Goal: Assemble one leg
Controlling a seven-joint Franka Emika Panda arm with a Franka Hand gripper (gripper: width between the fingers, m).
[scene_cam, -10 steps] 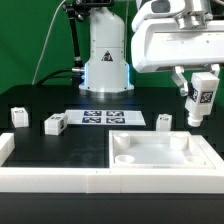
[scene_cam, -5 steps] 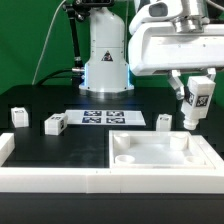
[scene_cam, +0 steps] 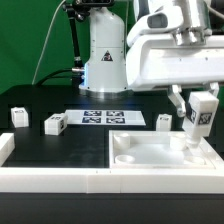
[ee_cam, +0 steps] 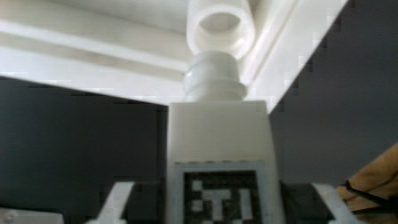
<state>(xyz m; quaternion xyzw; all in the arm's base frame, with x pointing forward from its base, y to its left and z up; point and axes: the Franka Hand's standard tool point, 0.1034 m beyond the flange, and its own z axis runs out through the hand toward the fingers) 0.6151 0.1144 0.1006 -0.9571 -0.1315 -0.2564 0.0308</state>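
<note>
Leg [scene_cam: 203,118] in pincer [scene_cam: 197,100], lower now

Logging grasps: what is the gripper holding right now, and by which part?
The gripper holds a leg upright, clamped by the sides of its upper, tagged end.

No legible text, numbers or brand names anywhere. The only markings are black-and-white square fiducial tags: some on the small white plastic leg block [scene_cam: 201,115], several on the thin flat white marker board [scene_cam: 105,118], and others on loose white plastic blocks [scene_cam: 53,124].
</note>
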